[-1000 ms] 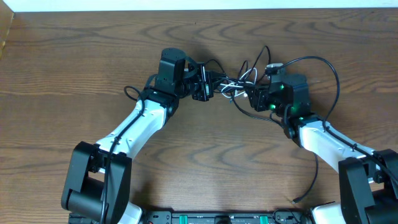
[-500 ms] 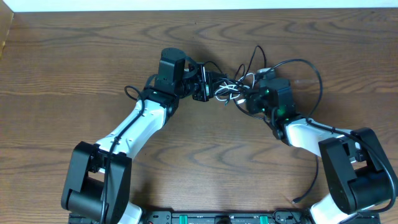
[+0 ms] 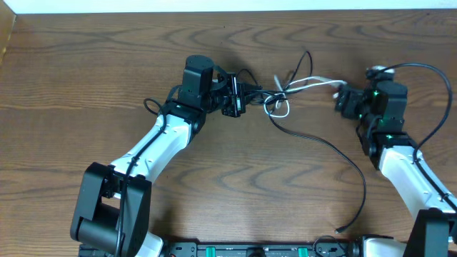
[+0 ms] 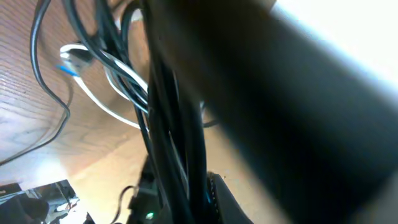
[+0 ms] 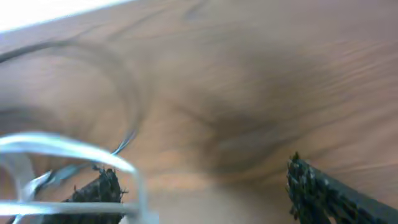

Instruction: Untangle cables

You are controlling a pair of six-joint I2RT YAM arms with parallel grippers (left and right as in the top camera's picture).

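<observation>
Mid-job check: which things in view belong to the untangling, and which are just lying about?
Part of the job:
- cable tangle
- white cable
- long black cable, trailing toward the near edge
- left pincer, shut on the tangle
- right pincer, open beside the white cable's end

Just there:
- right arm's own thick black lead
- wooden table

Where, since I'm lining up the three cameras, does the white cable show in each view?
Overhead: the white cable runs across the upper middle, right of centre.
Left wrist: white cable loops at upper left.
Right wrist: white cable, a blurred band at lower left.
Shared landmark: the wooden table, in all three views.
</observation>
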